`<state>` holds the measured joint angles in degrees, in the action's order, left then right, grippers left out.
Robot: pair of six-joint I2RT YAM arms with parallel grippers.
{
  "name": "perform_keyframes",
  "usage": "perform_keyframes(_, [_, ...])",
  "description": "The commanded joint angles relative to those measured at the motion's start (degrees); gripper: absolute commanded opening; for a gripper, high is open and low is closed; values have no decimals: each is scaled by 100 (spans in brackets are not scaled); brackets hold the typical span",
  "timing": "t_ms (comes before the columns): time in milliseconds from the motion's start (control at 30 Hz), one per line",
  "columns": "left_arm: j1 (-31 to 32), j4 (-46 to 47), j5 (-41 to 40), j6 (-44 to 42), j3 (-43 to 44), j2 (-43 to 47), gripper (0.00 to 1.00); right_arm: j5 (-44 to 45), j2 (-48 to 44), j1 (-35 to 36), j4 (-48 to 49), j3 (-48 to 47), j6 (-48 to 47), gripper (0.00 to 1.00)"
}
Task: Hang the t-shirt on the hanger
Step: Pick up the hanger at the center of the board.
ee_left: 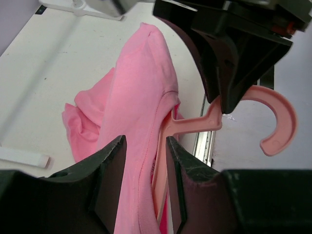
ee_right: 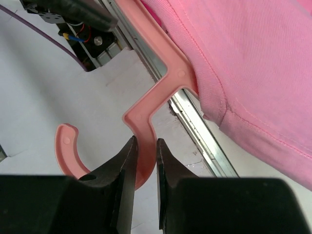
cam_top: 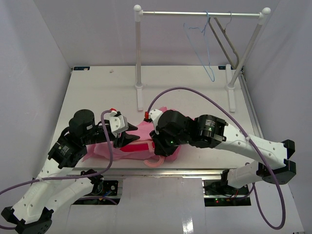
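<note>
While both arms reach in toward the near edge of the table (cam_top: 107,92), the t-shirt (cam_top: 141,132) lies bunched on that edge between them, spread flat nowhere. The hanger (cam_top: 156,162) is with it: the hook sticks out past the table edge, and one side of the frame runs back under the pink cloth.

Left gripper (ee_left: 145,146): the fingers (ee_left: 109,180) are partly closed on a fold of the t-shirt (ee_left: 141,73). The cloth fills the gap between them. One arm of the hanger (ee_left: 195,124) also passes through that gap, against the finger on the right of the wrist view. The cloth rises from the grip and drapes over the hanger's shoulder. The collar seam sits close to the hanger's neck.

Right gripper (ee_right: 146,144): the fingers (ee_right: 124,180) are closed on the hanger (ee_right: 165,87) at the stem of the hook, just below the bend where the stem meets the frame. The hook curls away to the left of the grip, over the floor beyond the table. The t-shirt (ee_right: 253,58) covers only one side of the frame from the neck onward, and its hemmed edge touches the neck.

At the far side of the table stands a white rail (cam_top: 200,13). A blue wire hanger (cam_top: 208,53) and a grey hanger (cam_top: 225,44) hang from it, well apart from the work.
</note>
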<state>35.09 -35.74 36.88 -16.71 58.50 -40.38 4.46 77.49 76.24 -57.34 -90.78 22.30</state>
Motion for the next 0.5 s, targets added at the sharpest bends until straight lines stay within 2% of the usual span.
perform_keyframes(0, [63,-91,495,-551,-80,52,49,-957,-204,-307,240,-275,-235,8])
perform_keyframes(200, [166,-225,488,-889,-93,-3,49,-1776,-248,-1053,259,-295,-345,8])
perform_keyframes(367, [329,-346,452,-1135,-125,-213,51,-2192,-290,-1390,343,-294,-352,8])
perform_keyframes(467, [431,-354,113,-1274,-171,-289,52,-2343,-280,-1630,329,-300,-381,8])
